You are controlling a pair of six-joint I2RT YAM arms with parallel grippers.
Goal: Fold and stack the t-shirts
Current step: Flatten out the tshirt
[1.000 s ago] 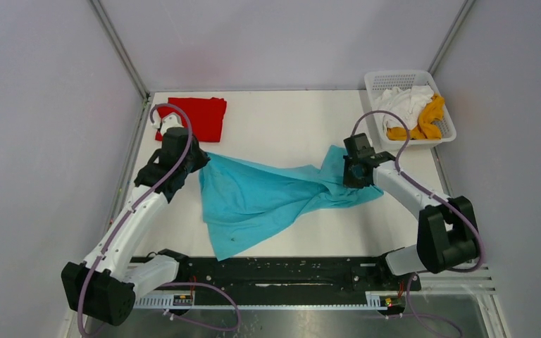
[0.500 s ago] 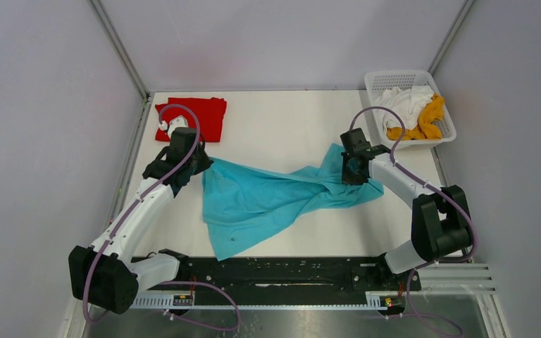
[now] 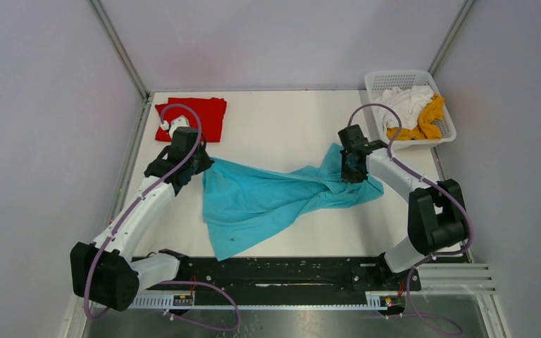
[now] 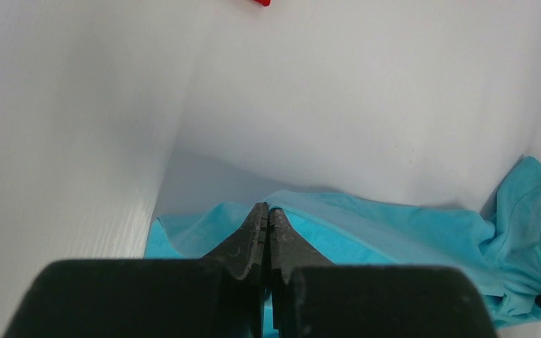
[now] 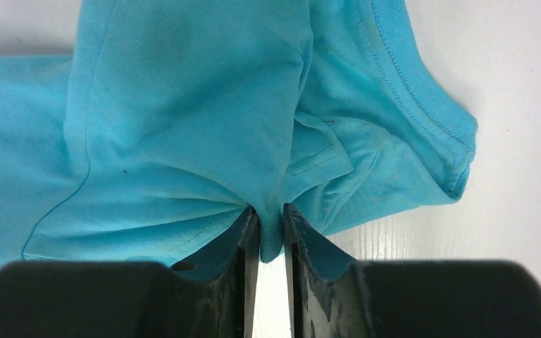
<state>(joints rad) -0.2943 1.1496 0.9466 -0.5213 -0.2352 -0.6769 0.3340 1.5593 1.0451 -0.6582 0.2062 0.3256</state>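
Left arm: lowered slightly over the last second, now still, the left gripper (image 3: 203,163) holding its corner of the turquoise t-shirt (image 3: 268,201) | Right arm: pincer drawn farther from its base, elbow pulled in | Right jaws: eased apart, a cloth fold still between them

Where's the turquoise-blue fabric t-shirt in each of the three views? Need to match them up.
Top external: turquoise-blue fabric t-shirt mid-table, spanning from left gripper to right gripper.
Left wrist: lower half, from the shut fingertips out to the right edge.
Right wrist: fills the upper and left frame, with a fold between the fingers.
Shared landmark: white tabletop, bare beside the shirt in all three.
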